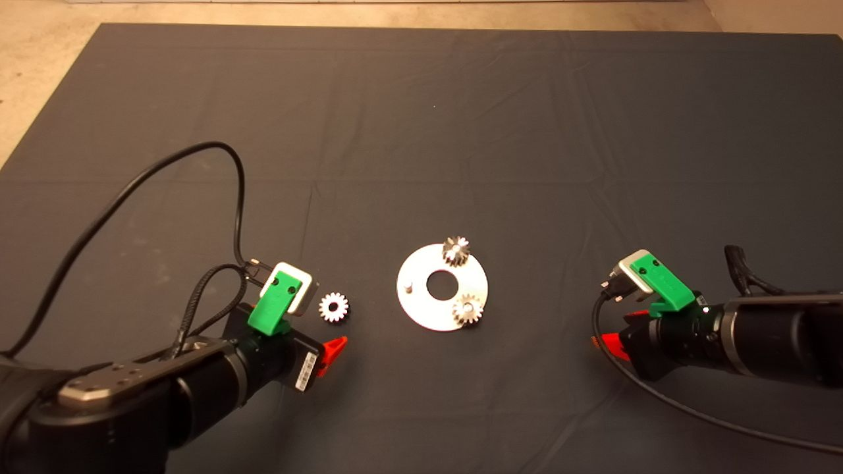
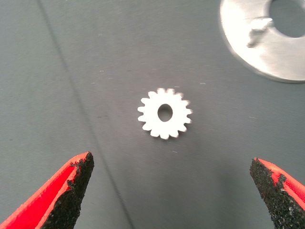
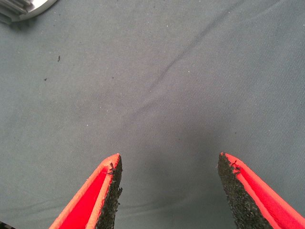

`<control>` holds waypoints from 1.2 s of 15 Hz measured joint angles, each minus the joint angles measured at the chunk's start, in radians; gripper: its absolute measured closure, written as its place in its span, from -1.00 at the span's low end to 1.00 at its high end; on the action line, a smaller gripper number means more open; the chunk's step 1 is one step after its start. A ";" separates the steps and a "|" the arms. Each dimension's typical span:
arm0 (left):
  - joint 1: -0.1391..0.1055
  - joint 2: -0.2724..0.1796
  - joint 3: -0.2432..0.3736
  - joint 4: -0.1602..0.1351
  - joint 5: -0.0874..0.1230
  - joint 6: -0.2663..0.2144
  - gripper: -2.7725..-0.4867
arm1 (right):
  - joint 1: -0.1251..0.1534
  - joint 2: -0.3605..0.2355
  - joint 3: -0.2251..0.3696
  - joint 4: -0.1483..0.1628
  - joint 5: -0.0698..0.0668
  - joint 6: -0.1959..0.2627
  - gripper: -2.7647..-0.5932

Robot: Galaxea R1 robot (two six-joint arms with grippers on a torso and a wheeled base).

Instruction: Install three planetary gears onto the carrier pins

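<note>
Head view: a shiny round disc [image 1: 442, 288] lies near the middle of the tabletop [image 1: 421, 131], which is covered by a dark mat.
Gears on pins: two gears already sit on the disc, one at its far edge [image 1: 456, 251] and one at its near right edge [image 1: 467, 309].
Bare pin: one short stud [image 1: 408, 287] on the disc's left side carries nothing; the left wrist view shows it too [image 2: 258, 31].
Loose gear: a bright silver gear [image 1: 334, 307] lies flat on the mat, near the disc's left edge but apart from it.
Handling: it looks like solid metal, so likely stiff, heavy for its size and slick on the faces (teeth may give better purchase). Lying flat, it is best pinched across its toothed rim, kept level so the centre hole can meet the stud.
Left end effector [image 2: 171, 191]: wide open, holding nothing, just beside the loose gear [image 2: 165, 113] and aimed at it; neither pad touches it.
Right end effector [image 3: 167, 186]: open and empty over bare mat, well to the disc's right.
Progress: two of three gears look installed.
</note>
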State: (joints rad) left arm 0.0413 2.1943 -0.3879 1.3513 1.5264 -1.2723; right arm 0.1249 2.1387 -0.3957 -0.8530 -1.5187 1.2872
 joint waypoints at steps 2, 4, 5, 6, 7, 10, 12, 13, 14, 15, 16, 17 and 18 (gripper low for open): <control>0.014 0.005 -0.021 0.007 0.000 0.009 -0.65 | 0.000 0.000 0.000 0.000 0.000 0.000 0.19; 0.022 0.010 -0.039 0.008 0.001 0.023 -0.65 | 0.000 -0.003 0.000 0.000 0.000 0.000 0.19; 0.022 0.013 -0.046 0.010 0.000 0.027 -0.65 | 0.000 -0.003 0.000 0.000 0.000 0.000 0.19; 0.022 0.016 -0.054 0.011 0.000 0.030 -0.65 | 0.000 -0.003 0.000 0.000 0.000 0.000 0.19; 0.022 0.018 -0.058 0.012 -0.001 0.033 -0.65 | 0.000 -0.003 0.000 0.000 0.000 0.000 0.19; 0.028 0.023 -0.078 0.016 0.000 0.037 -0.65 | 0.000 -0.003 0.000 -0.001 0.000 0.000 0.19; 0.039 0.034 -0.097 0.017 0.000 0.039 -0.65 | 0.000 -0.003 0.000 -0.001 0.000 0.000 0.19; 0.041 0.038 -0.107 0.018 0.000 0.040 -0.65 | 0.000 -0.003 0.000 -0.001 0.001 0.000 0.19; 0.041 0.044 -0.118 0.019 0.000 0.040 -0.65 | 0.000 -0.003 0.000 -0.001 0.000 0.000 0.19; 0.041 0.051 -0.126 0.019 0.000 0.040 -0.65 | 0.000 -0.003 0.000 -0.001 0.001 0.000 0.19; 0.042 0.057 -0.135 0.019 0.000 0.041 -0.65 | 0.000 -0.003 0.000 -0.001 0.001 0.000 0.19; 0.042 0.059 -0.143 0.019 -0.001 0.041 -0.65 | 0.000 -0.003 0.000 -0.001 0.001 0.000 0.19; 0.042 0.061 -0.152 0.019 0.000 0.041 -0.65 | 0.000 -0.003 0.000 -0.001 0.000 0.000 0.19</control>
State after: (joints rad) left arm 0.0836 2.2553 -0.5397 1.3704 1.5260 -1.2315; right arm 0.1245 2.1355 -0.3957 -0.8538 -1.5183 1.2868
